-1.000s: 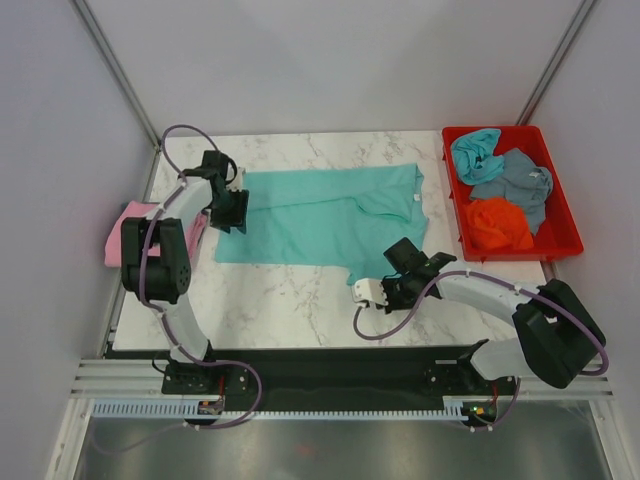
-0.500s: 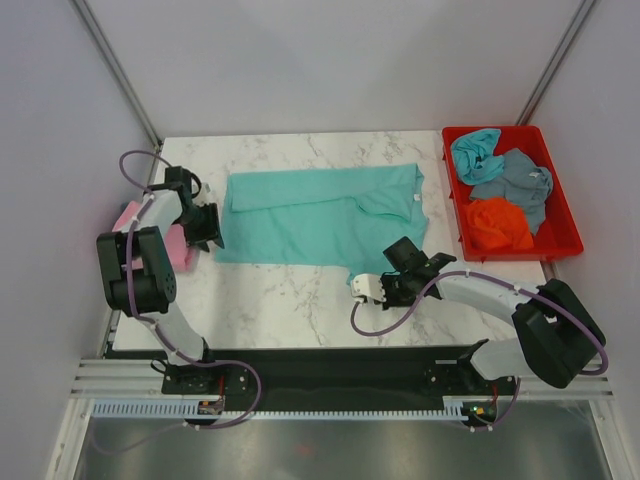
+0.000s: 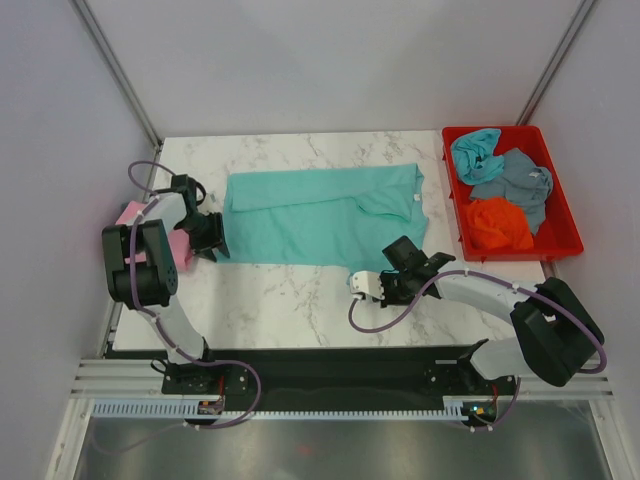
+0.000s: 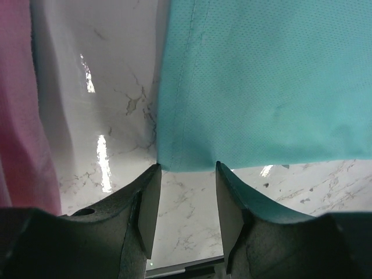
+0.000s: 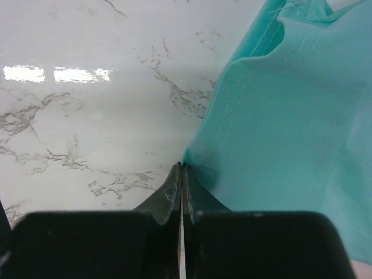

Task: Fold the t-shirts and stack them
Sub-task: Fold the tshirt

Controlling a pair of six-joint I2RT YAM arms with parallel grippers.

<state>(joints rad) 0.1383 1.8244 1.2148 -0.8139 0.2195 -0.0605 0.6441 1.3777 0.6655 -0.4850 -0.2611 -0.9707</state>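
The teal-green t-shirt (image 3: 310,215) lies spread across the middle of the marble bench (image 3: 290,300), mostly flat, with a fold line running along its upper part and a rumpled sleeve and collar at its right end. Up close its weave is finely dotted and its hem is stitched. Your left fingers (image 4: 148,197) stand apart, low over the bench, with the shirt's near left corner just at their tips and nothing between them. Your right fingers (image 5: 171,195) are pressed together, tips meeting the shirt's lower hem; you cannot tell whether any cloth is caught there. A pink t-shirt (image 3: 128,215) sits at the bench's left edge, beside the left arm. The red tray (image 3: 563,243) at the right holds a light blue t-shirt (image 3: 475,152), a grey-blue t-shirt (image 3: 520,185) and an orange t-shirt (image 3: 497,225), all crumpled.
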